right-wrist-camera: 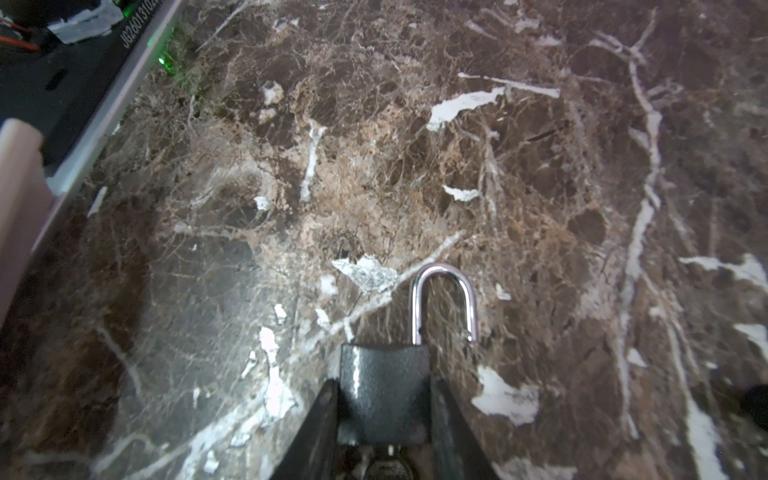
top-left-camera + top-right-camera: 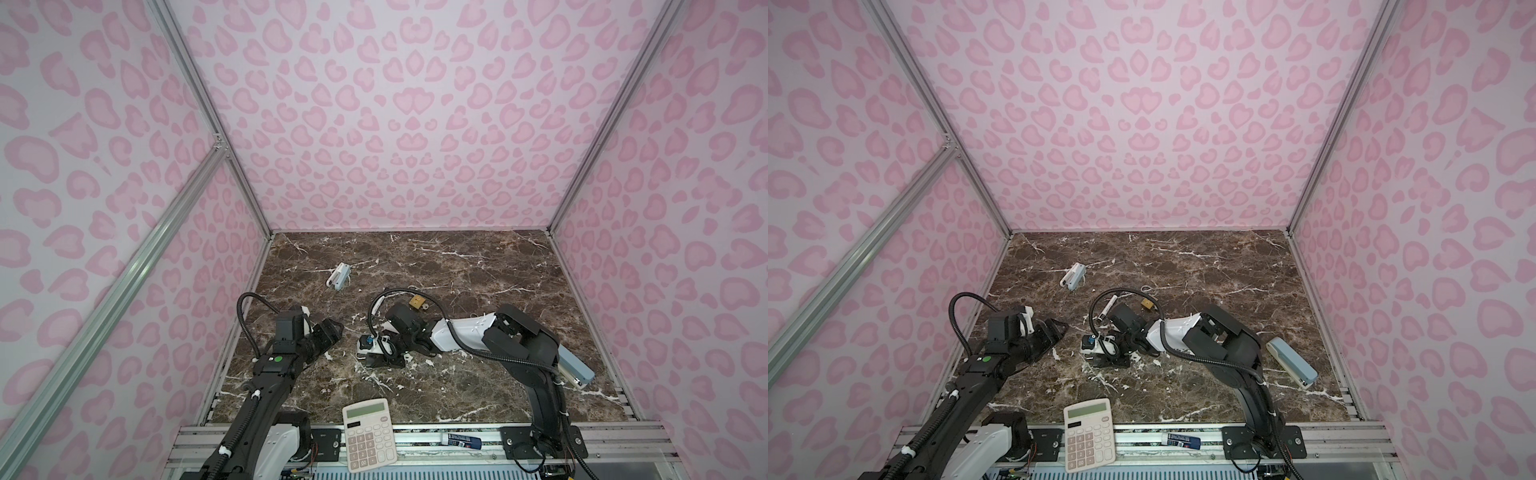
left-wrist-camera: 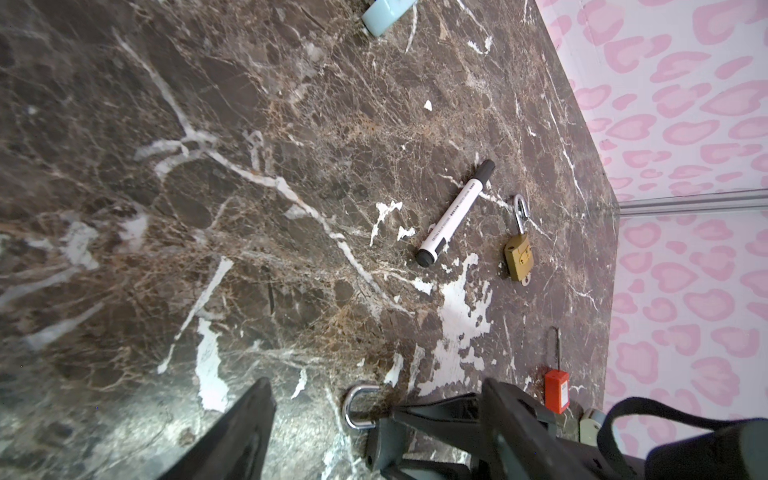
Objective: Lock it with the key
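A black padlock lies flat on the marble table. Its silver shackle is raised, with one end out of the body. My right gripper is shut on the padlock's body, one finger against each side. Behind the body sits a small dark round part; I cannot tell whether it is the key. In both top views the right gripper is low over the table's middle. My left gripper is open and faces the shackle from the left, just short of it.
A brass padlock and a white marker lie beyond the grippers. A small red lock lies near my right arm. A blue stapler is at the right, a calculator at the front edge, a white-blue object at the back left.
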`<state>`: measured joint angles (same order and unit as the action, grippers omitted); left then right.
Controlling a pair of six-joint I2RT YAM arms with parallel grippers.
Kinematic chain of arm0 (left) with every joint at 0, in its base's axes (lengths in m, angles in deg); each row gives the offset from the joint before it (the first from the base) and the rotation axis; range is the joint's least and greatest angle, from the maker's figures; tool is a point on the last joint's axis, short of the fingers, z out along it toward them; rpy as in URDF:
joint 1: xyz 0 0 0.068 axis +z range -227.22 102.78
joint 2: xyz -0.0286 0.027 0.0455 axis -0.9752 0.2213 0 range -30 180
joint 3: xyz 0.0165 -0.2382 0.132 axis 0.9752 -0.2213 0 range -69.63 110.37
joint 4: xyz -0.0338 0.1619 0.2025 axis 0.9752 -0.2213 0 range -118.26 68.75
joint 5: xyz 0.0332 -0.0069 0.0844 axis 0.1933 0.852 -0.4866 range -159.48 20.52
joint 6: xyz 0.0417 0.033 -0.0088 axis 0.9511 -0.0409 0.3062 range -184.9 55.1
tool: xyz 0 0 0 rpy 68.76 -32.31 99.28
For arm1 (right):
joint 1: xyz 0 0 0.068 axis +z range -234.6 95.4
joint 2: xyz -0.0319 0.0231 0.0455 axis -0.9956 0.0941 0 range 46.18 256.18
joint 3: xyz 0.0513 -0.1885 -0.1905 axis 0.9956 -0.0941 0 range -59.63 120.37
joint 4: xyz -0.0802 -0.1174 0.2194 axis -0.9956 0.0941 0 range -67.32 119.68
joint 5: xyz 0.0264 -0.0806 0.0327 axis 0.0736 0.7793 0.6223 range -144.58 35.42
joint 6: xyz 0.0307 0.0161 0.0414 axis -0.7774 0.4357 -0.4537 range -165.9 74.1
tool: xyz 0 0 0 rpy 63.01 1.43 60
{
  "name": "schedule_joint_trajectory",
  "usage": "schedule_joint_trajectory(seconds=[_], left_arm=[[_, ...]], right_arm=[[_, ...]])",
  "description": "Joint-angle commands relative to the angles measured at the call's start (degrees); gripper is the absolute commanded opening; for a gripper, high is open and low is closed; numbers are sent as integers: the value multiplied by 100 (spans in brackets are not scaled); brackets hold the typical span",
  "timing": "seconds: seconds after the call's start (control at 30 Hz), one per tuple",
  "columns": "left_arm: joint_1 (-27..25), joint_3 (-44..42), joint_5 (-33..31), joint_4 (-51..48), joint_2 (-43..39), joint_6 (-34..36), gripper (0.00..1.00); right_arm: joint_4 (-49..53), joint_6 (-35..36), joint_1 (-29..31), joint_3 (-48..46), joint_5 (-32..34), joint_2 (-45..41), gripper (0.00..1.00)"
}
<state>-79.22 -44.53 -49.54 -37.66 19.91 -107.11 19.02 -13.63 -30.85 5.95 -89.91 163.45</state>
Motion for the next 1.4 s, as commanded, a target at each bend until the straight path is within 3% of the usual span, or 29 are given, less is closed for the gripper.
schedule_joint_trajectory(seconds=[0.0, 0.3, 0.53, 0.87, 1.37], left_arm=[[-18, 29, 309, 101, 4, -127, 77], [-519, 505, 844, 636, 406, -279, 74], [-1164, 1031, 1154, 1382, 1045, -347, 71], [-1570, 1430, 1460, 2127, 1753, -524, 58], [-1712, 1609, 1596, 2300, 1926, -563, 29]], right_arm=[[-190, -366, -117, -102, 144, -55, 31], [-959, -1355, -826, -342, -183, -752, 30], [-996, -1605, -1151, -344, -242, -1302, 30], [-838, -1628, -1235, -340, -303, -1828, 30], [-908, -1786, -1261, -293, -547, -2007, 29]])
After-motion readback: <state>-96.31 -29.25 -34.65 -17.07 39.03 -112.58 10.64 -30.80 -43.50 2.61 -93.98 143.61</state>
